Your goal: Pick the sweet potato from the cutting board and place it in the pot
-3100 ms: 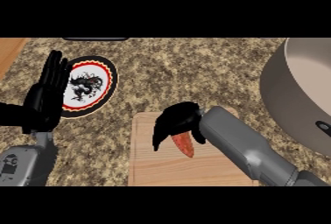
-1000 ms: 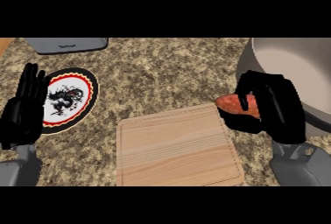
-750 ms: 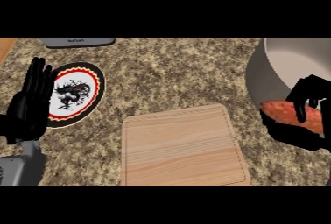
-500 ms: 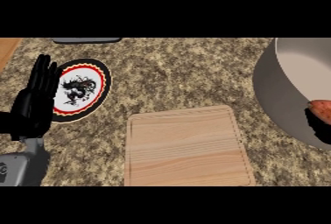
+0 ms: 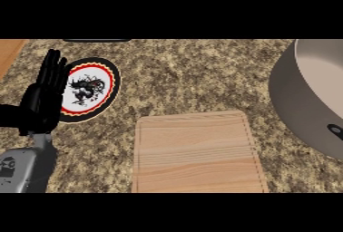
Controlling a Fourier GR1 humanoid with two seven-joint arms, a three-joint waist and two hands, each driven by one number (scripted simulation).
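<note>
Head view: a bare cutting board (image 5: 194, 152), a pot (image 5: 309, 102) at the right edge, one hand in sight.

The left hand (image 5: 41, 99) rests at the view's left, its fingers straight, together and pointing up, just beside a plate (image 5: 94, 93) with a red-and-black rim. The wooden board lies in the middle of the speckled counter (image 5: 188, 77) with nothing on it. The grey pot is cut by the right edge. The sweet potato and the right hand show nowhere in this view.
</note>
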